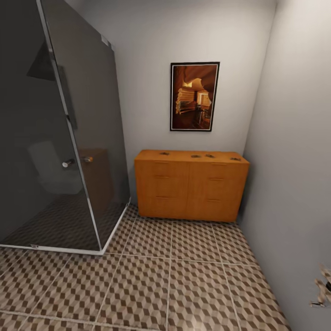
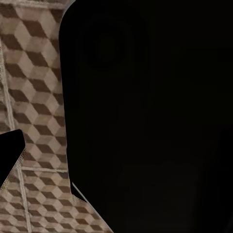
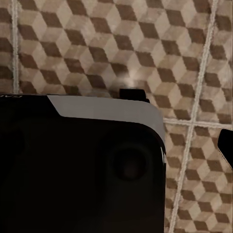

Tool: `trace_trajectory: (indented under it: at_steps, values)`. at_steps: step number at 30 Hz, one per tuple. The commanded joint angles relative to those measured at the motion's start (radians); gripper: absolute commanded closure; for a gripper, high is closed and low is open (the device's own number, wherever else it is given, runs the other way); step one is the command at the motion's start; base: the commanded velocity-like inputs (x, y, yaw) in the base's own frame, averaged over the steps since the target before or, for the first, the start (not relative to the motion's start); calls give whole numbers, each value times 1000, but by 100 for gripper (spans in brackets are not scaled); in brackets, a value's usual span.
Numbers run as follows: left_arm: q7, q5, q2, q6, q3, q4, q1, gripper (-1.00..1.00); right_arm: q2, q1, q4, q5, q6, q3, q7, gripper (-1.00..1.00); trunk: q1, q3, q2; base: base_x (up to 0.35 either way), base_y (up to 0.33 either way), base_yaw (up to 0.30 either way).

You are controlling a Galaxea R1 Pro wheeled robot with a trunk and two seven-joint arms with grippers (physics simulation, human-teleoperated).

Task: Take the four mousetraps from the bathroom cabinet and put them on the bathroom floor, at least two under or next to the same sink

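Note:
The orange-brown cabinet (image 1: 191, 191) stands against the far wall, drawers shut. Several small dark mousetraps lie spaced along its top, one at the left (image 1: 164, 153), two near the middle (image 1: 196, 156) (image 1: 210, 156) and one at the right end (image 1: 235, 159). The patterned bathroom floor (image 1: 174, 276) stretches from me to the cabinet. In the left wrist view a black finger edge (image 2: 9, 153) hangs over the tiles beside a large dark robot part (image 2: 150, 121). The right wrist view has a black finger edge (image 3: 226, 145) over the tiles, past a dark robot part (image 3: 77, 170). The sink is out of view.
A dark glass shower enclosure (image 1: 55, 138) with a white base rim takes up the left side. The grey right wall (image 1: 294, 161) runs close along the cabinet's end, with a small pale fitting (image 1: 323, 287) low on it. A framed picture (image 1: 194, 96) hangs above the cabinet.

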Motion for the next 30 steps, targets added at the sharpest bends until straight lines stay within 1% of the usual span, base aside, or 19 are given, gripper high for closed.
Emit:
trace_trajectory:
  at_steps: [1,30]
  values:
    - [0,0,0,0,1,-2,1,-100,0,-1,0,0,-3,0,0,-100,1,-1,0,323,0,0]
    - [0,-1,0,0,-2,-2,1,-100,-3,-1,-2,-9,-3,-7,-1,-100,1,-1,0,327,0,0]
